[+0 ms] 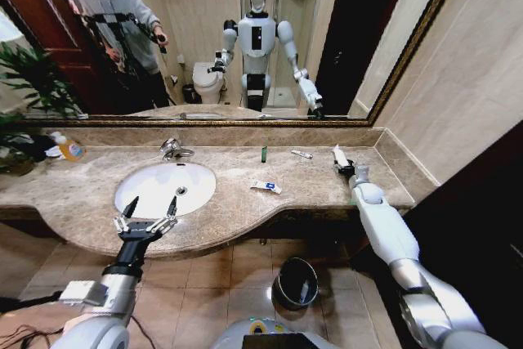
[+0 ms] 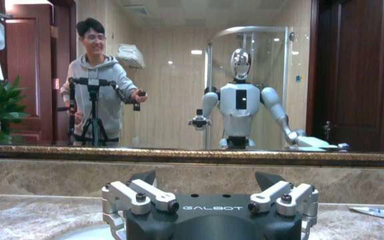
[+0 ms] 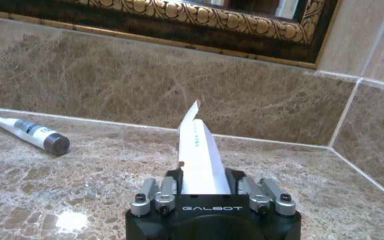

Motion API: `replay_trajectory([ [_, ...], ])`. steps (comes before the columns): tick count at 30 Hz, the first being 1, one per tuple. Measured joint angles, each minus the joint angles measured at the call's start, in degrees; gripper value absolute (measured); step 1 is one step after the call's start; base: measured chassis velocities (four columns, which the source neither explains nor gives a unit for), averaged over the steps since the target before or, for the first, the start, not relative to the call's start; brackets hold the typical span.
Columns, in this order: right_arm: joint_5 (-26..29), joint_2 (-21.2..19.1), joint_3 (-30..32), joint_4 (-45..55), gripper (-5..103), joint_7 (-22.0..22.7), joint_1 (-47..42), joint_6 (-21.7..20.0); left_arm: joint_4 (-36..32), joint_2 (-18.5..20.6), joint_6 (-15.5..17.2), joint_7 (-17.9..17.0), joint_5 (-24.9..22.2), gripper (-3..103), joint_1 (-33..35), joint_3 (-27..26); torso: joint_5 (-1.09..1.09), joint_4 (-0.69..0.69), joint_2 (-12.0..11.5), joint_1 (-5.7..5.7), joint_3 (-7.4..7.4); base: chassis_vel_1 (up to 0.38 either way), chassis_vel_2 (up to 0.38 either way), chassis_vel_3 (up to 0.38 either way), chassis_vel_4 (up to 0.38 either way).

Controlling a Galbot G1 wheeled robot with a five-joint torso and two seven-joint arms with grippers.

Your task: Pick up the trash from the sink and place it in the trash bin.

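The white oval sink (image 1: 143,194) sits in the brown marble countertop. My left gripper (image 1: 149,207) hovers open over its front rim; the left wrist view shows it (image 2: 207,181) with jaws spread and nothing between them. My right gripper (image 1: 344,167) is at the counter's right end, closing on a flat white tube (image 3: 199,150) that sticks up from it (image 3: 205,189). On the counter lie a white-blue packet (image 1: 265,187), a tiny green bottle (image 1: 264,154) and a thin white tube with a dark cap (image 1: 301,154) (image 3: 32,132). The black trash bin (image 1: 296,282) stands on the floor below.
A chrome faucet (image 1: 173,149) stands behind the basin. An orange soap bottle (image 1: 69,148) and a plant (image 1: 24,87) are at the far left. A gold-framed mirror (image 1: 245,123) and the tiled right wall (image 1: 466,96) bound the counter.
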Motion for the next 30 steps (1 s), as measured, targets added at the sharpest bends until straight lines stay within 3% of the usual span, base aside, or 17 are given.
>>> replay_trajectory([
  [1,0.00,0.00,0.00,0.00,47,0.00,0.00,0.00,0.00,0.00,0.00,0.00,0.00,100,0.00,0.00,0.00,0.00,0.00,0.00,0.00,0.000,0.000,0.000,0.000],
  [8,0.92,-0.35,1.19,3.93,15,0.73,-2.11,-0.20,0.00,0.00,0.00,0.00,0.00,100,0.00,0.00,0.01,0.00,0.00,0.00,0.00,0.000,0.000,0.000,0.000],
  [10,1.27,-0.54,1.49,5.15,15,0.81,-2.74,-0.33,0.00,0.00,0.00,0.00,0.00,100,0.00,0.00,0.01,0.00,0.00,0.00,0.00,0.000,0.000,0.000,0.000],
  [15,3.69,-2.88,4.02,14.11,2,0.69,-9.32,-0.92,0.00,0.01,0.00,0.02,0.00,100,0.00,0.00,0.00,0.02,0.00,0.00,0.00,0.000,0.000,0.000,0.000],
  [21,8.80,-7.24,7.35,27.28,0,-0.44,-21.49,0.51,0.00,0.01,0.00,0.01,0.00,100,0.00,0.00,0.02,0.00,0.00,-0.01,-0.01,0.000,0.000,0.000,0.000],
  [24,13.16,-9.63,10.79,36.37,0,-0.50,-31.08,7.58,0.00,0.00,0.00,0.00,0.00,100,0.00,0.00,-0.05,0.01,0.00,-0.01,-0.01,0.000,0.000,0.000,0.000],
  [25,13.16,-9.63,10.79,36.37,0,-0.50,-31.08,7.58,0.00,0.00,0.00,0.00,0.00,100,0.00,0.00,-0.05,0.01,0.00,-0.01,-0.01,0.000,0.000,0.000,0.000],
  [28,14.69,-8.67,16.13,44.33,0,-0.61,-43.84,14.23,0.00,0.00,0.00,0.00,0.00,100,0.00,0.00,0.01,-0.01,0.00,0.00,-0.01,0.000,0.000,0.000,0.000],
  [30,14.89,-8.16,17.08,45.28,0,-1.02,-46.00,15.85,-0.01,0.00,0.00,0.00,0.00,100,0.00,0.00,-0.02,-0.01,0.00,-0.01,-0.01,0.000,0.000,0.000,0.000],
])
